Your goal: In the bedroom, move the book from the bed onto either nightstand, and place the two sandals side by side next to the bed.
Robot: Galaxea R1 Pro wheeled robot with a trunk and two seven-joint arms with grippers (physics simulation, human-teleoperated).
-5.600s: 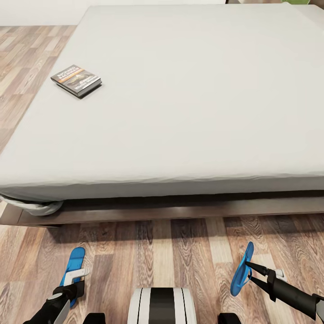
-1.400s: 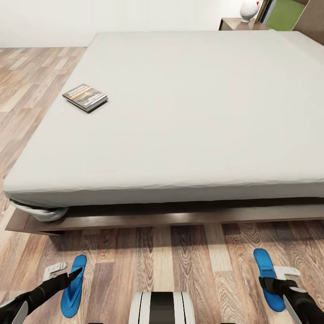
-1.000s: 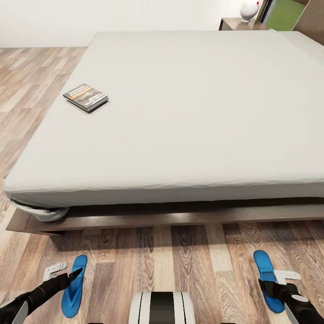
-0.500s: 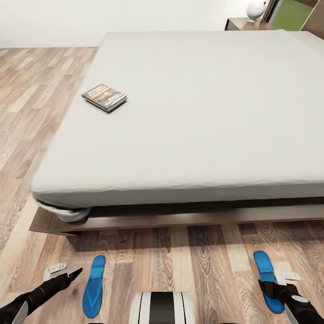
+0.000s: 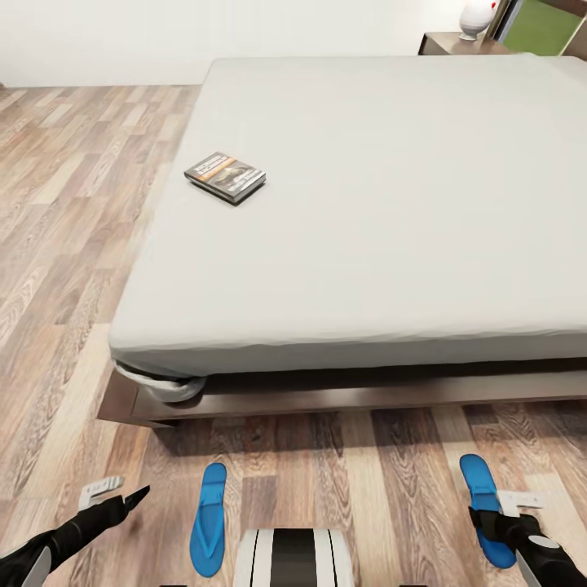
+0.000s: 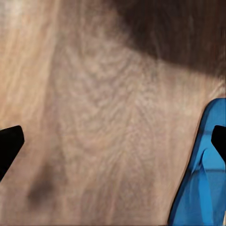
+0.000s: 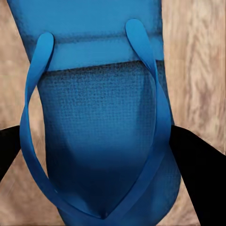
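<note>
The left pincer (image 5: pixel 114 492) hangs low over the pale wood-plank floor (image 5: pixel 57 244) with its dark fingers spread wide and nothing between them; in the left wrist view bare planks lie between the two black fingertips (image 6: pixel 9 146). Just beside its inner fingertip, toward the robot's middle, lies a bright blue flat flip-flop sandal (image 5: pixel 208 530), flat on the floor and apart from the pincer, its heel end pointing at the bed. Outward of this pincer the floor runs open along the bed's side.

The right pincer (image 5: pixel 505 509) holds the second bright blue flip-flop sandal (image 5: pixel 483 509) by its straps; the right wrist view shows its black fingertips (image 7: pixel 195 165) on either side of the blue sole (image 7: pixel 101 117) with its thin straps. The two sandals are well apart, with the robot's white and black trunk (image 5: pixel 293 558) between them.

Ahead of both pincers, across a strip of open floor, runs the dark brown wooden frame edge of the large low bed (image 5: pixel 326 391), with the pale grey mattress above it. Well beyond the left pincer, the small dark paperback book with an orange band (image 5: pixel 225 176) lies flat on the mattress near its side edge. Far beyond the right pincer, past the bed's far corner, a dark-brown nightstand (image 5: pixel 452 42) carries a white rounded object (image 5: pixel 475 16).
</note>
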